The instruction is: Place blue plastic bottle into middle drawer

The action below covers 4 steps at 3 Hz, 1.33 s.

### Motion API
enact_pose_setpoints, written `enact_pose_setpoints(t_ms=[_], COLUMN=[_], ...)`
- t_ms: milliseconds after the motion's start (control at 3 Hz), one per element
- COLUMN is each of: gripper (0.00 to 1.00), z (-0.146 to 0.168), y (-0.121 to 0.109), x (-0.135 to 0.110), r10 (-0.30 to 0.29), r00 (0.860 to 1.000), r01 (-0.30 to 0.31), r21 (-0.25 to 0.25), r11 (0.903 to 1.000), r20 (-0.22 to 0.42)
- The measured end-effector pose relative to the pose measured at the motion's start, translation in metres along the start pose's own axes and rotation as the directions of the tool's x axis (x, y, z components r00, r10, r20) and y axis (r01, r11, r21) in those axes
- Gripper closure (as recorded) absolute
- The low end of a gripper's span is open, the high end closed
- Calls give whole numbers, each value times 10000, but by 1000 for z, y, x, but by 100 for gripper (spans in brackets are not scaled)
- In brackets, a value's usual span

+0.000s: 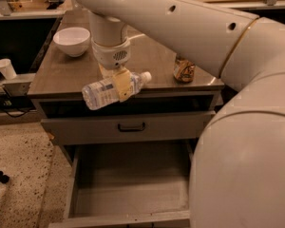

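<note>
The gripper is hanging just past the front edge of the bench, left of its middle. Its pale yellowish jaws are clamping the blue plastic bottle around the middle. The near jaw is showing as a flat pad across the label, and the far one is partly showing above and behind the bottle.

The bottle is clear, ribbed plastic and is tilting, with its white cap pointing up and right and its rounded base dipping down and left. It is hanging in the air above the grey drawer front with the black handle, touching neither.

Below that, the middle drawer is standing pulled out as a dull grey metal box with a bare flat floor and low side walls. Its right side is disappearing behind the robot's smooth white body, and the picture's bottom edge is cutting off its front lip.

On the bench's brown, wood-grained top, a glossy white bowl is sitting near the far left corner. A gold can is standing toward the front right corner, with markings too blurred to read. The thick white arm, dotted with small dark holes, is covering much of the far edge of the bench.
</note>
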State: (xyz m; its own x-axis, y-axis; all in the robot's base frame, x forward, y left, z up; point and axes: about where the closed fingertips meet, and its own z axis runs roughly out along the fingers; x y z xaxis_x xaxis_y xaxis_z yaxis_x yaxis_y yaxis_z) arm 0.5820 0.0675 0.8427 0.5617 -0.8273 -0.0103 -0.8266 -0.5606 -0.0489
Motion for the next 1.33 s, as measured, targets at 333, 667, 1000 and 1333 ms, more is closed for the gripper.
enact_pose_setpoints(t_ms=[333,667,1000,1333], gripper=[100,100,100,100], z=[-11,-5,20,19], y=[17,71,100,98], x=[5,2,5,5], r10=[937,2556,3171,3087], r00=[9951,9661,9458,9487], r01=[-915,-2516,-3153,-3067], r21=[669,877,365,390], r11=[9936,9638,9483,9510], r20=[-314,-373,-698,-682])
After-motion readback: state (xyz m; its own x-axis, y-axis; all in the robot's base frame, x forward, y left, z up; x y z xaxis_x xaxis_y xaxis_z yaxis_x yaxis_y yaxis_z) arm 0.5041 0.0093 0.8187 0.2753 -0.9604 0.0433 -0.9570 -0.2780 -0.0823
